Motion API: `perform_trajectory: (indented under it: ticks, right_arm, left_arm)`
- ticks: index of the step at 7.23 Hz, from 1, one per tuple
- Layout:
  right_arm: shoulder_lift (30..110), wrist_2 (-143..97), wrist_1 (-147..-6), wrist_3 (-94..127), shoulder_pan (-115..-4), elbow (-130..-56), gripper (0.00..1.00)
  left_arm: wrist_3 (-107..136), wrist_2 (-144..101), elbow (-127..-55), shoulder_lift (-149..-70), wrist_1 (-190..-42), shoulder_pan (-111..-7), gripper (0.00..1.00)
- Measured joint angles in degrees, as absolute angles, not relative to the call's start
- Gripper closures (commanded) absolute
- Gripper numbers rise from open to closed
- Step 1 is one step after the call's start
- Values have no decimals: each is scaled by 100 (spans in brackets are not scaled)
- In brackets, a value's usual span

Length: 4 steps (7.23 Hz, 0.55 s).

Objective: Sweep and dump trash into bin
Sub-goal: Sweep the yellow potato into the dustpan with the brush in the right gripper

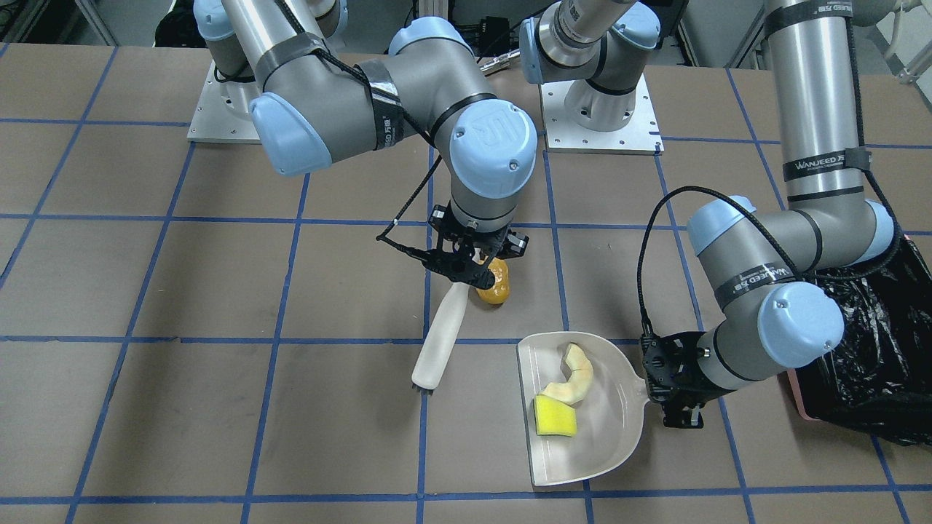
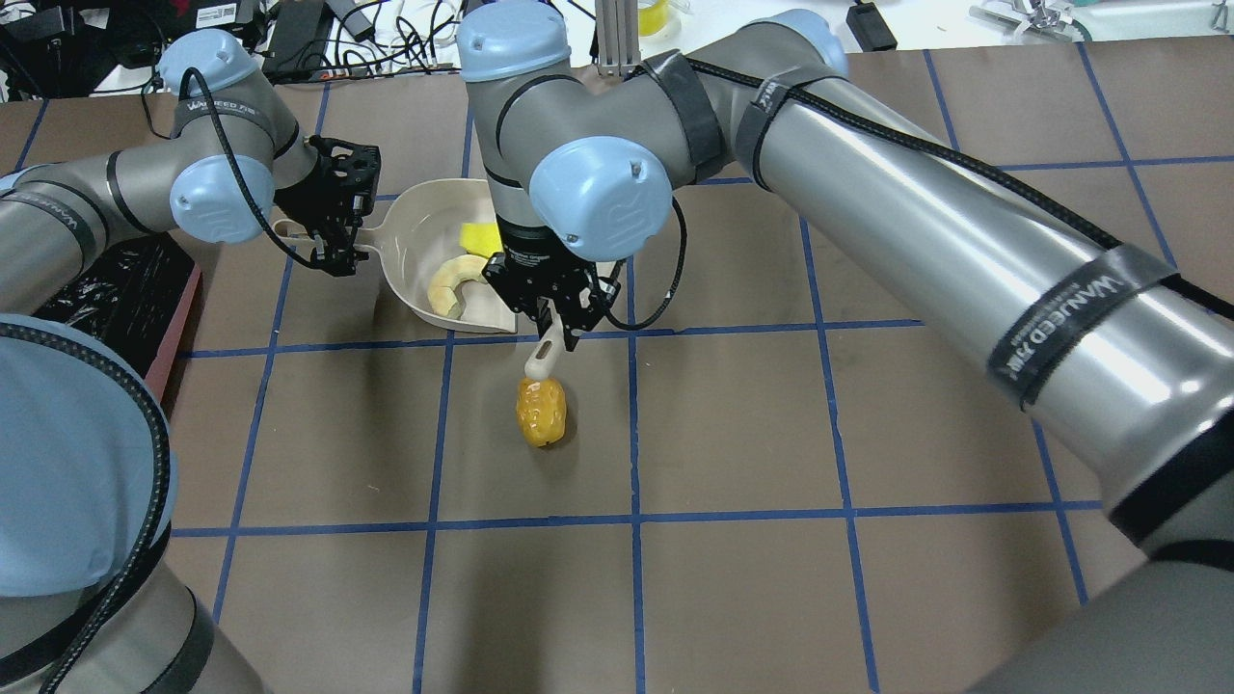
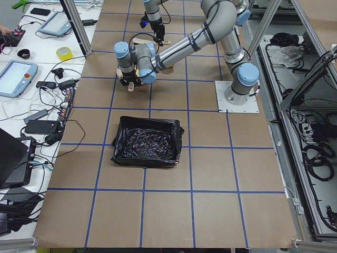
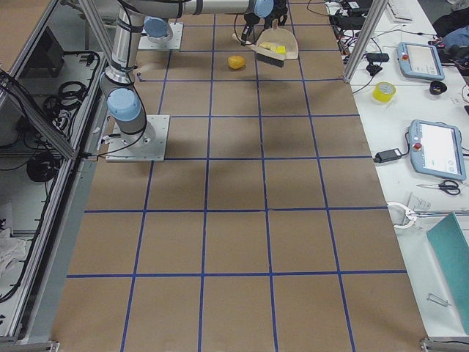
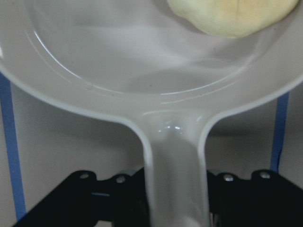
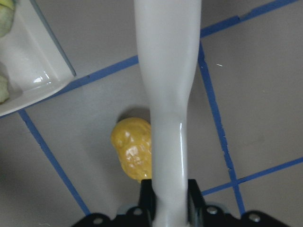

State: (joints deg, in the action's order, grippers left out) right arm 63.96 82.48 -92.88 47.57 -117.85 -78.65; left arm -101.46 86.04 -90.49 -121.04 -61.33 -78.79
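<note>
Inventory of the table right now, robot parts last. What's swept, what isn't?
glossy lumpy orange-yellow lump: 1, on the table beside the brush handle, outside the dustpan
small yellow sponge-like wedge: 1, in the dustpan
pale cream crescent-shaped slice: 1, in the dustpan
beige flat dustpan: 1, on the table
beige brush: 1, bristles near the dustpan's open edge
pink bin with black plastic bag: 1, to the robot's left of the dustpan
brown table with blue tape grid: 1
left gripper: shut on the dustpan handle
right gripper: shut on the brush handle
</note>
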Motion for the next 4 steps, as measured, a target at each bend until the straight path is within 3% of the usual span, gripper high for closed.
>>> perform_trajectory:
  ticks: [4]
  right_arm:
    - [7523,8240,-10298,4301,-11907,-9808,100]
  left_arm:
    - [-10460,8582,-9597,-11771,-6127,-7682,100]
